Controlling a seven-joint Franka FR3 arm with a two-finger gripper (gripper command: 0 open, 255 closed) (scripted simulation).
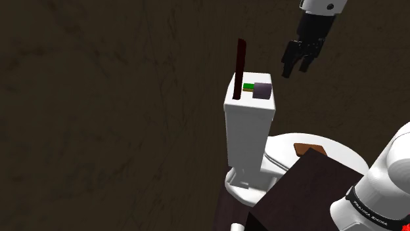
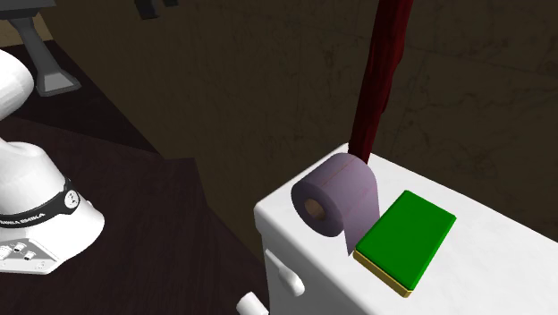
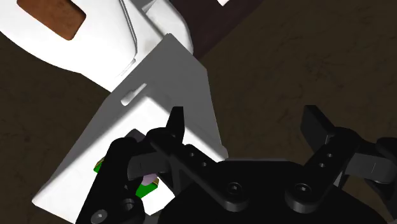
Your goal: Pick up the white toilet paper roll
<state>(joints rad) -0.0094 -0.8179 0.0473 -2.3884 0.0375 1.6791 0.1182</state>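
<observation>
The toilet paper roll (image 1: 263, 90) looks pale greyish purple and lies on its side on the white toilet tank lid (image 1: 244, 104). In the second exterior view the roll (image 2: 335, 192) has its hollow core facing the camera and touches a flat green block (image 2: 407, 237). My black gripper (image 1: 296, 70) hangs open in the air above the tank, off toward the shoulder view's right, holding nothing. In the wrist view the fingers (image 3: 177, 124) stand wide apart around the gripper (image 3: 247, 127). A sliver of the roll (image 3: 151, 180) peeks out behind the hand.
A dark red pole (image 1: 240, 62) rises from the tank's back edge, close behind the roll. Below the tank the white toilet bowl (image 1: 341, 152) holds a brown patch (image 1: 307, 149). The dark stand (image 1: 299, 193) fills the lower right, and dim brown surfaces surround everything.
</observation>
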